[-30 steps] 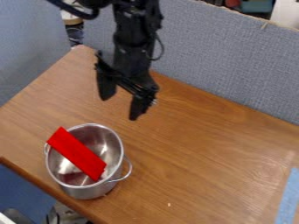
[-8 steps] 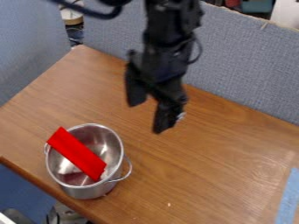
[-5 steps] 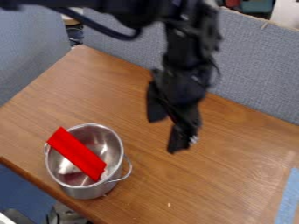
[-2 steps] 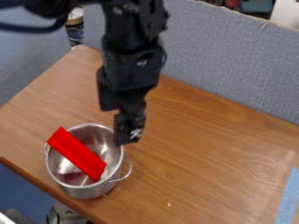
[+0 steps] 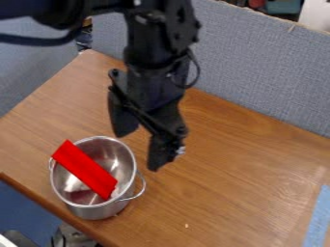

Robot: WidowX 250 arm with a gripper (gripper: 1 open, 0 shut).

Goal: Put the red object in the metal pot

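Note:
The red object (image 5: pixel 84 165), a flat bright red block, lies slanted inside the metal pot (image 5: pixel 123 196), with its upper left end resting over the pot's rim. The shiny round pot stands near the table's front left corner. My gripper (image 5: pixel 142 140) hangs just above and to the right of the pot, fingers pointing down. Its two black fingers (image 5: pixel 164 151) stand apart, open, with nothing between them. It does not touch the block.
The wooden table (image 5: pixel 245 174) stretches to the right and back. A grey-blue partition wall (image 5: pixel 258 68) runs behind it. The table's front left edge passes close under the pot.
My gripper has swung to the right over the table and then back to the left, ending beside the pot. The red block and pot have not moved.

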